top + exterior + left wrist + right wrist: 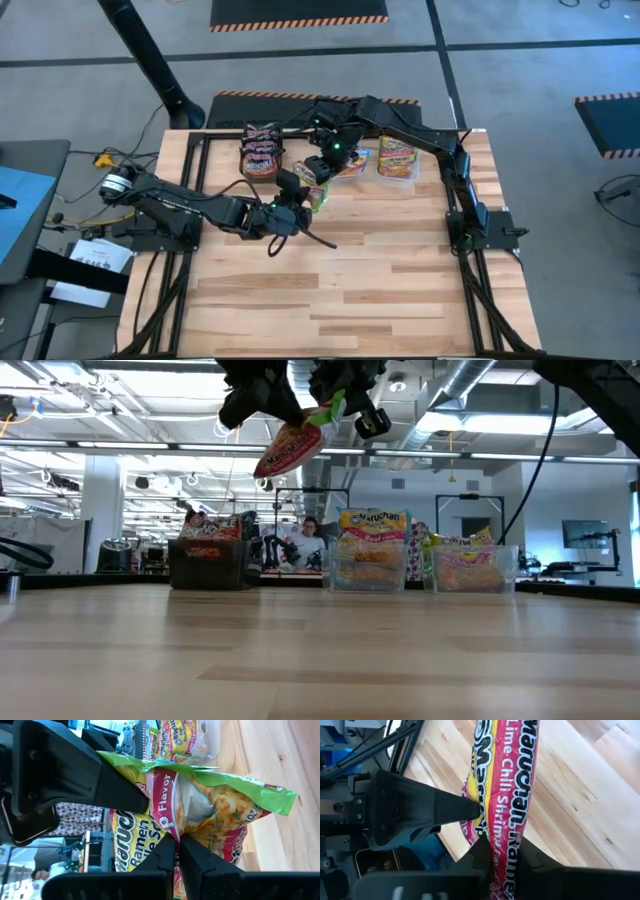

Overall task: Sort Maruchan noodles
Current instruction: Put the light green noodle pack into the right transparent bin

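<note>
The green-edged noodle packet is pinched by both the left gripper and right gripper, so it could get torn if pulled apart.

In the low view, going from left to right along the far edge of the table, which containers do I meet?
Black box holding dark packets → clear tub with yellow-edged Maruchan packets → second clear tub, also with packets. The green-edged packet held in the air above is left out.
</note>
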Tool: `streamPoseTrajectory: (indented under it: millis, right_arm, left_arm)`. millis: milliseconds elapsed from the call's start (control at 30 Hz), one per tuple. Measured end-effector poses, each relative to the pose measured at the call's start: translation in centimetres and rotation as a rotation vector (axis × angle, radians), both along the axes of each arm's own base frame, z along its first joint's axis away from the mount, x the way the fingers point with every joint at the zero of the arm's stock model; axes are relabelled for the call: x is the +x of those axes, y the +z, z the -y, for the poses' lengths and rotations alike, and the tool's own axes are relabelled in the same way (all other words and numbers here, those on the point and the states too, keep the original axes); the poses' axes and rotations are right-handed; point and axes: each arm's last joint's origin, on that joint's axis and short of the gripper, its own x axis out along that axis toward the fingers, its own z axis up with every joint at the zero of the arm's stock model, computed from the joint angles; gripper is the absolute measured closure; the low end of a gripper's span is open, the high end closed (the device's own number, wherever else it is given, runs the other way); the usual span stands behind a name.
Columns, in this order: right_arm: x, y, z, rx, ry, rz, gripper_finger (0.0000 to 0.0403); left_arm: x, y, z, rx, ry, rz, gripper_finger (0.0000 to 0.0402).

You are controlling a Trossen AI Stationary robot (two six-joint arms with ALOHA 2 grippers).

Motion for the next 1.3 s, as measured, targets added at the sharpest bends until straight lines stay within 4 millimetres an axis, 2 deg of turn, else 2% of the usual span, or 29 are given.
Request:
streamPoseTrajectory:
  millis: [133, 433, 567, 800, 933, 1133, 1300]
  right_arm:
    - [0.0, 0.0, 0.0, -0.008, 0.017, 0.006, 0.0363]
    - [-0.1, -0.1, 0.1, -0.021, 0.004, -0.005, 0.0362]
    - [-0.1, 0.0, 0.4, -0.016, -0.012, -0.005, 0.0362]
    - [-0.3, -0.1, 0.3, -0.016, 0.004, -0.011, 0.0362]
    - [-0.7, 0.3, 0.5, -0.034, 0.022, 0.002, 0.0363]
    - [-2.0, 0.9, 0.6, -0.046, 0.063, -0.032, 0.0363]
    - [-3.5, 1.0, 1.0, -0.131, 0.099, -0.111, 0.0363]
  left_arm:
    - [0.0, 0.0, 0.0, -0.034, -0.015, 0.016, 0.0401]
    - [0.2, -0.1, -0.6, -0.09, 0.0, 0.057, 0.0398]
    - [0.2, -0.1, -0.8, -0.09, 0.007, 0.058, 0.0369]
    - [0.2, -0.1, -0.8, -0.104, 0.01, 0.072, 0.0294]
    - [0.1, 0.1, -0.4, -0.117, 0.044, 0.119, 0.0273]
    - [-1.3, 1.9, 0.3, -0.18, 0.026, 0.22, 0.0275]
    - [-3.5, 3.6, 0.5, -0.234, 0.025, 0.269, 0.0276]
